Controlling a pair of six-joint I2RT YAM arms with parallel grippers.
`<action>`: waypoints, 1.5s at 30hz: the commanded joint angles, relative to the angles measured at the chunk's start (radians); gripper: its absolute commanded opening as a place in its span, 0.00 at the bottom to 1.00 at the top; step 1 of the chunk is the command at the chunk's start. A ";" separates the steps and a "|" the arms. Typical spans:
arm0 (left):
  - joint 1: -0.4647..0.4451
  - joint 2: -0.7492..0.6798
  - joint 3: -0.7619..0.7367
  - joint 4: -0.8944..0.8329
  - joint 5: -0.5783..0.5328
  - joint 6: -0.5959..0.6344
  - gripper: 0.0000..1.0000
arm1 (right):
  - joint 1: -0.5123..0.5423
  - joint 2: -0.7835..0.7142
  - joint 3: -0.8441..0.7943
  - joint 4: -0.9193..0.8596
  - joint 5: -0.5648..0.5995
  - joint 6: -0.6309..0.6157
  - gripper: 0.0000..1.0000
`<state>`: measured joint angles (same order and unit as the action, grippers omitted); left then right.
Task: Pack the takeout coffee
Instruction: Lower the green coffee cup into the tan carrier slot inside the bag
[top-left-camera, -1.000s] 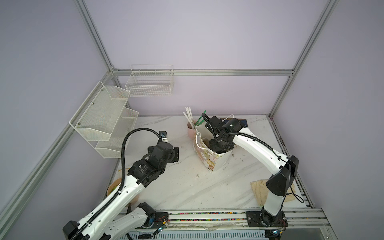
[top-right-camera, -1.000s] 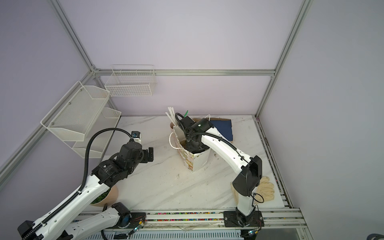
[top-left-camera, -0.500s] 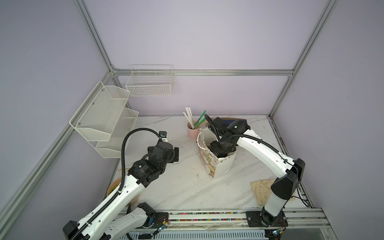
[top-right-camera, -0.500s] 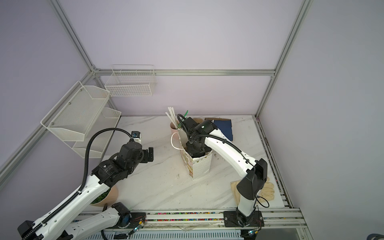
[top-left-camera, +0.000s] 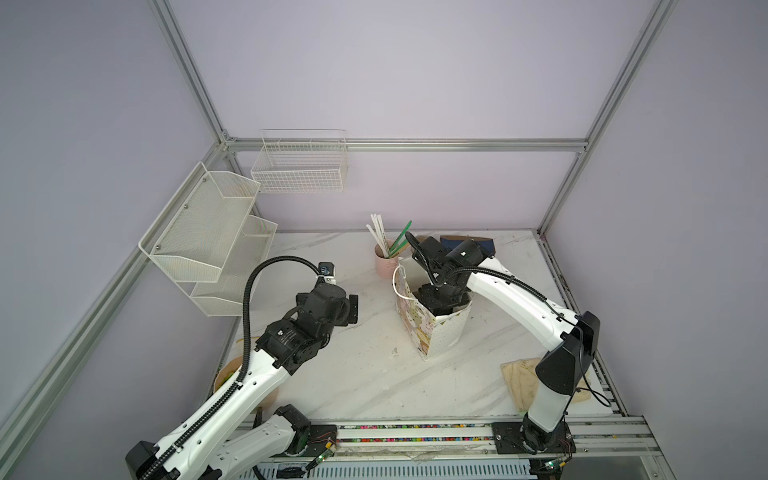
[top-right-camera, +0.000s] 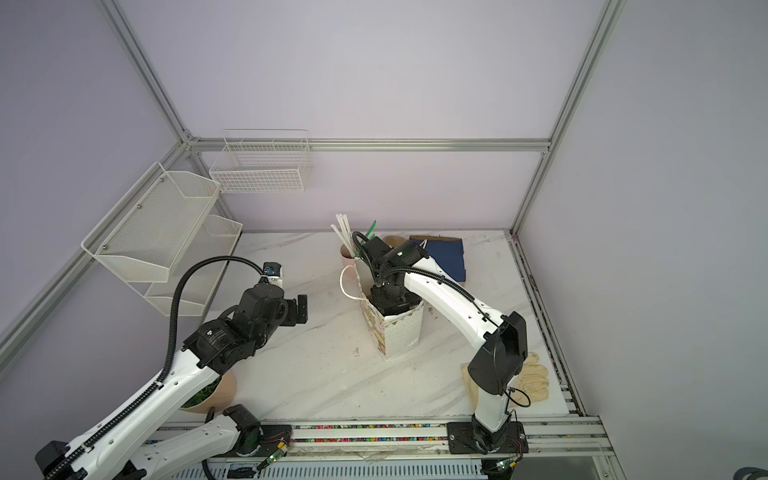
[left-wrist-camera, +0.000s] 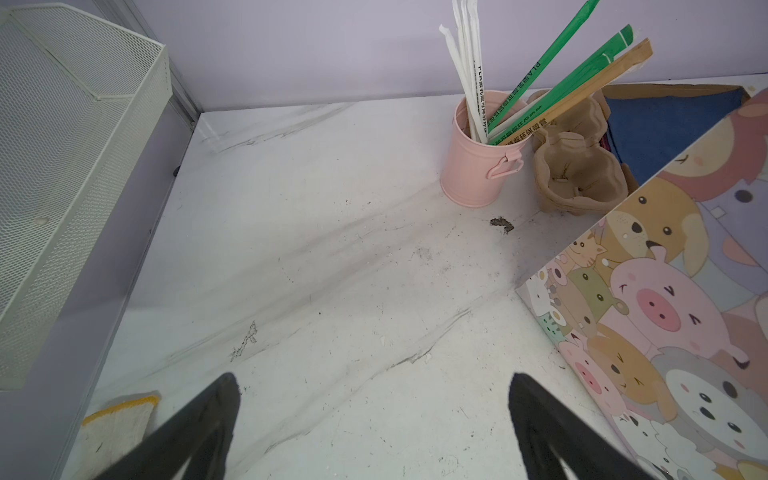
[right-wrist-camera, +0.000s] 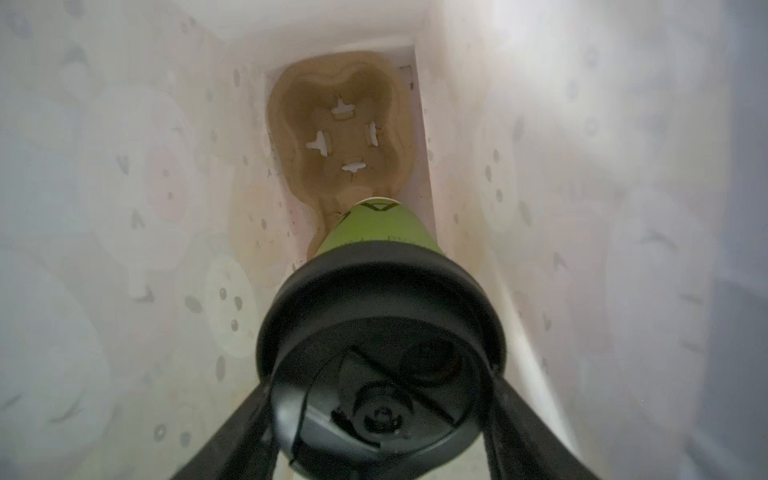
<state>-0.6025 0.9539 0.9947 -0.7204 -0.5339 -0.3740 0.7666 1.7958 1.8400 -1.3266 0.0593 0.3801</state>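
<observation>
Coffee cup (right-wrist-camera: 378, 226), green with a black lid (right-wrist-camera: 382, 332), hangs upright deep inside the cartoon-printed paper bag (top-left-camera: 446, 336). The right gripper (right-wrist-camera: 380, 386) clamps it at the lid, over the near end of a brown pulp tray (right-wrist-camera: 345, 124) on the bag's floor; whether cup and tray touch I cannot tell.

The white marble desk (top-left-camera: 353, 374) carries a bowl (top-right-camera: 224, 392) at its near left corner and pale gloves (top-right-camera: 534, 380) at its near right corner. The bag stands in the middle. Along the far edge are a pink mug (top-left-camera: 384, 262) of straws, a second pulp tray (left-wrist-camera: 577, 174) and a blue cloth (top-right-camera: 444, 255). Mesh shelves (top-left-camera: 208, 232) hang on the left lilac wall, a wire basket (top-left-camera: 299, 166) on the back wall.

The right arm arches from the near right and points down into the bag. The left arm reaches from the near left, and the left gripper (left-wrist-camera: 370, 382) hovers over bare desk beside the bag, fingers wide apart.
</observation>
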 joint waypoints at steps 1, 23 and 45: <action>0.004 -0.006 0.004 0.014 0.008 0.013 1.00 | -0.007 -0.015 -0.036 -0.036 -0.011 0.011 0.65; 0.004 0.006 0.007 0.013 0.014 0.014 1.00 | -0.012 -0.101 -0.140 -0.040 -0.084 0.028 0.66; 0.004 0.010 0.010 0.006 0.001 0.014 1.00 | -0.021 -0.041 -0.134 -0.039 -0.076 0.084 0.63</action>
<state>-0.6022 0.9676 0.9947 -0.7219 -0.5251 -0.3740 0.7506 1.7351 1.6867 -1.3293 -0.0231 0.4526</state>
